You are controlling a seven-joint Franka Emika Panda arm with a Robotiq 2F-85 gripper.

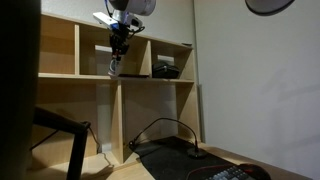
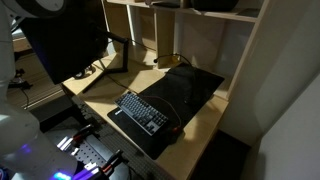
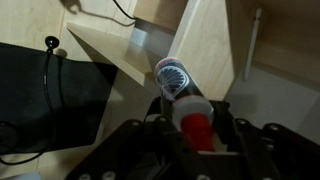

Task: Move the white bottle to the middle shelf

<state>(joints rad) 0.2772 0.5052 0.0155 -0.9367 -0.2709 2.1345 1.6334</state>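
white bottle [image 3: 178,88]: body is showing white, a dark speckled round patch is showing at its end, cap is showing red
gripper [image 3: 194,128]: is showing black
middle shelf [image 1: 150,79]: is showing pale, plain wood
desk [image 2: 205,128]: is showing the same pale wood
desk mat [image 2: 188,88]: is showing plain black
keyboard [image 2: 140,112]: is showing a black frame with greyish keys
wall [image 1: 250,80]: is showing plain white

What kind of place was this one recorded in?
Probably an office or home-office workstation: a keyboard sits on a black desk mat on a wooden desk, with an open light-wood shelving unit standing behind it.
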